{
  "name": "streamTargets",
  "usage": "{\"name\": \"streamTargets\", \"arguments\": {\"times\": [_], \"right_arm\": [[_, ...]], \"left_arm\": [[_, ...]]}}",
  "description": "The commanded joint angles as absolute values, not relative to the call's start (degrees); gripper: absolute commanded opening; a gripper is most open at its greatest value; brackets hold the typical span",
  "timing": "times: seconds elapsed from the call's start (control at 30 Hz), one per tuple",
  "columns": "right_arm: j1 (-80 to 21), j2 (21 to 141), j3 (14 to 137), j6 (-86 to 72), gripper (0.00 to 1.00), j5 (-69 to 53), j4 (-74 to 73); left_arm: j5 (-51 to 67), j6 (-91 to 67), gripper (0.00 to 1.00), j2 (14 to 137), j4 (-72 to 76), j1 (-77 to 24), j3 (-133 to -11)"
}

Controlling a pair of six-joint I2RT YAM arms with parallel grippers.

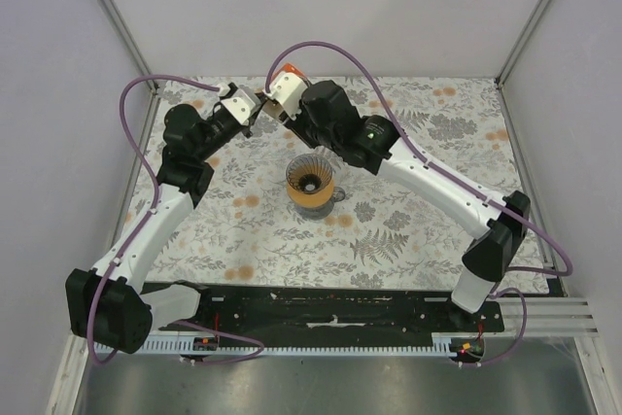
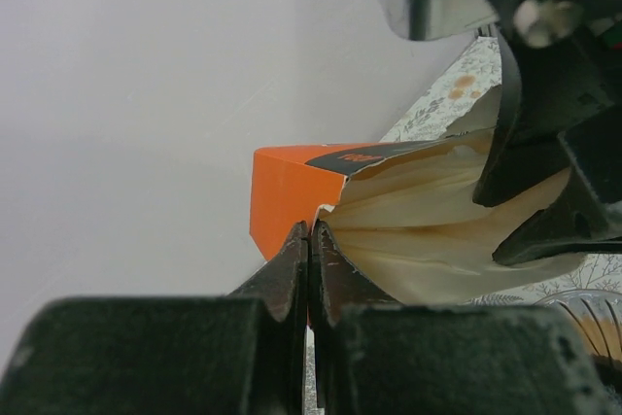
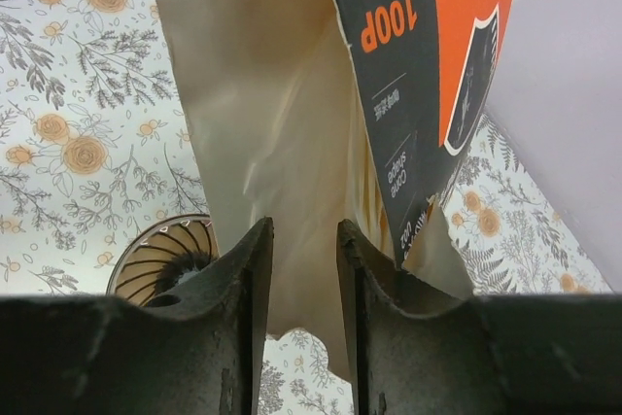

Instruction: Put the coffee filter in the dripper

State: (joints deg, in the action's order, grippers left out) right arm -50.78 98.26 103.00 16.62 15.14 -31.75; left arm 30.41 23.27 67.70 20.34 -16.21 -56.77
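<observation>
The dripper (image 1: 311,182) stands upright mid-table, a ribbed cone on a tan collar; its rim also shows in the right wrist view (image 3: 160,259). Both arms hold high at the back around an orange carton (image 2: 292,182) (image 3: 466,26) with a stack of cream papers (image 2: 418,230) (image 3: 272,123) fanning out of its torn mouth. My left gripper (image 2: 311,230) is shut on the carton's edge. My right gripper (image 3: 304,225) is open, its fingers on either side of the hanging papers. No single coffee filter can be told apart from the stack.
A floral cloth (image 1: 418,230) covers the table. White walls stand close behind and to both sides of the carton. Purple cables loop over both arms. A black rail (image 1: 330,318) runs along the near edge by the arm bases.
</observation>
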Motion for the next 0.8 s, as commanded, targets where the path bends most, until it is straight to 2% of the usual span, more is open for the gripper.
{"name": "streamTargets", "arguments": {"times": [0.0,0.23,0.33,0.47,0.77], "right_arm": [[-49.92,101.33,107.04,15.56,0.41,17.05,-30.5],[-49.92,100.47,107.32,15.2,0.44,20.22,-27.69],[-49.83,96.17,102.5,16.43,0.46,15.05,-22.08],[-49.92,90.8,94.15,17.14,0.44,10.99,-12.15],[-49.57,92.11,94.66,17.67,0.43,14.49,-12.3]], "left_arm": [[31.91,22.24,0.02,65.83,23.64,-16.44,-56.78],[32.25,22.15,0.02,65.83,23.64,-16.44,-56.6],[32.34,22.24,0.02,65.83,23.47,-16.44,-56.6],[32.34,22.24,0.02,65.92,23.29,-16.52,-56.6],[32.61,22.06,0.02,66.09,23.2,-16.44,-56.69]]}}
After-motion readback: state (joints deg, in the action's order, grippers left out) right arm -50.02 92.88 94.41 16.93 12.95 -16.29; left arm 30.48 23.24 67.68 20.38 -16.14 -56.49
